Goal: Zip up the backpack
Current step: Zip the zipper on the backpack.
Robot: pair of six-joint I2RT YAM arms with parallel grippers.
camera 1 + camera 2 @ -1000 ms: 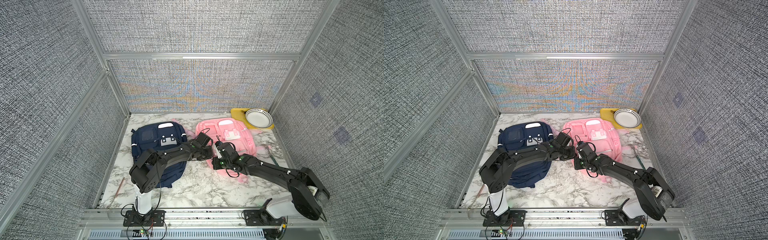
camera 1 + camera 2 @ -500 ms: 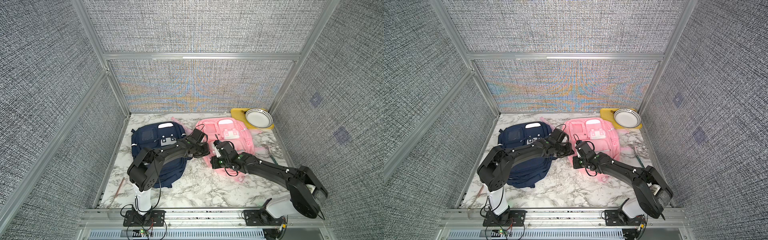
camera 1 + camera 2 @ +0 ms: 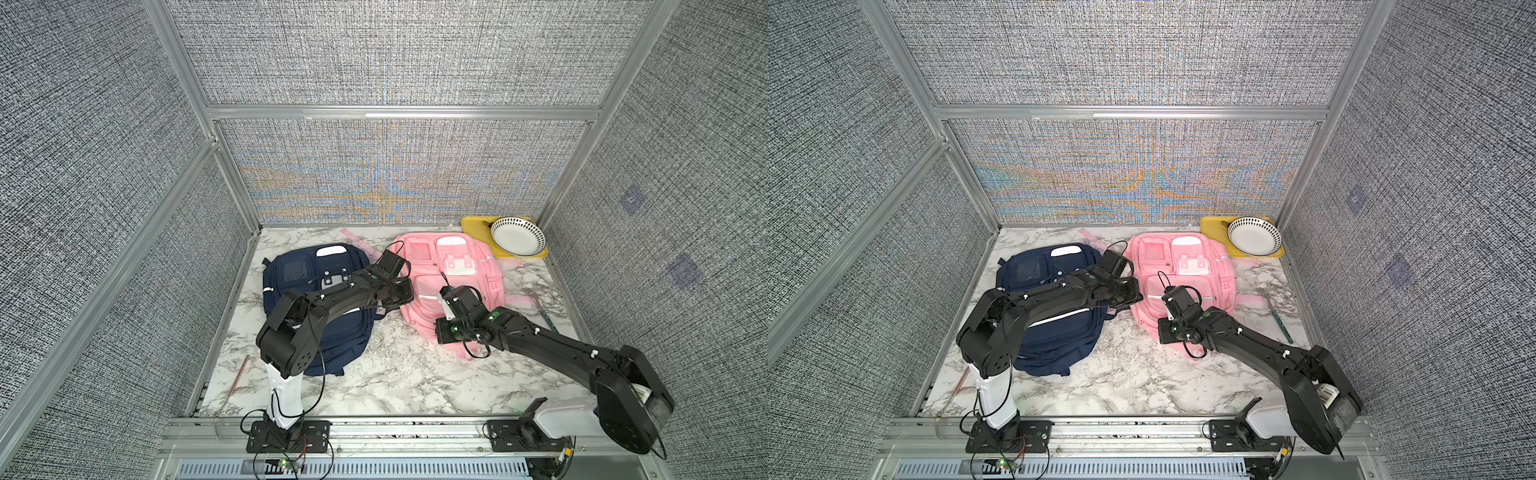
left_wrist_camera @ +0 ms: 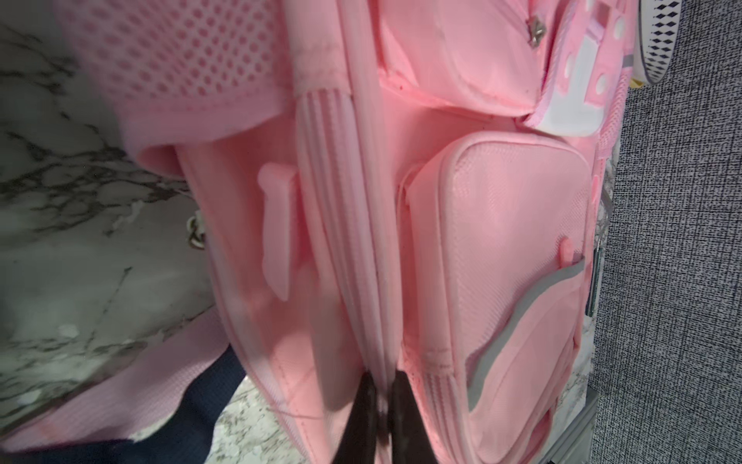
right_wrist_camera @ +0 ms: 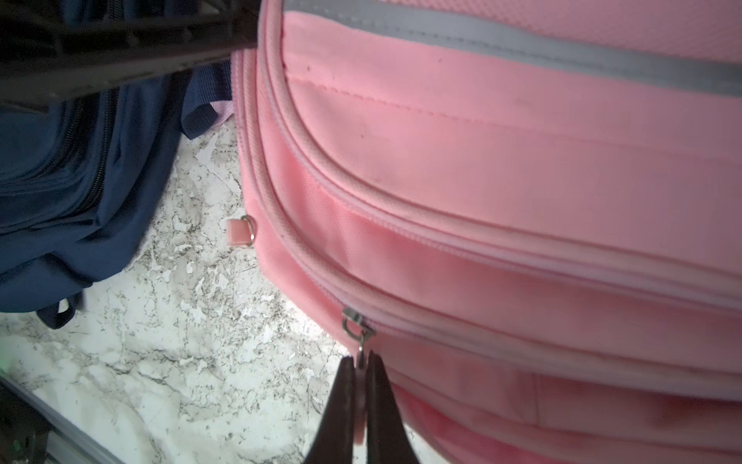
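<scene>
Lying flat toward the back edge of the table (image 3: 395,374), right of its middle, the pink backpack (image 3: 457,274) shows in both top views beside a navy backpack (image 3: 299,274) nearer the left edge. The left arm (image 3: 332,297) reaches across the navy one to the pink bag's side facing the left edge. The right arm (image 3: 540,343) meets its front corner, likely so one braces while the other pulls.

In the left wrist view the left fingers (image 4: 363,409) are closed on the ribbed zipper band (image 4: 361,241), pinching the fabric, apparently to hold it taut.

In the right wrist view the right fingers (image 5: 341,397) are clamped on the zipper pull (image 5: 362,351) hanging from the metal slider (image 5: 353,321) at the track's curved corner. How much of the track remains unzipped I cannot tell
</scene>
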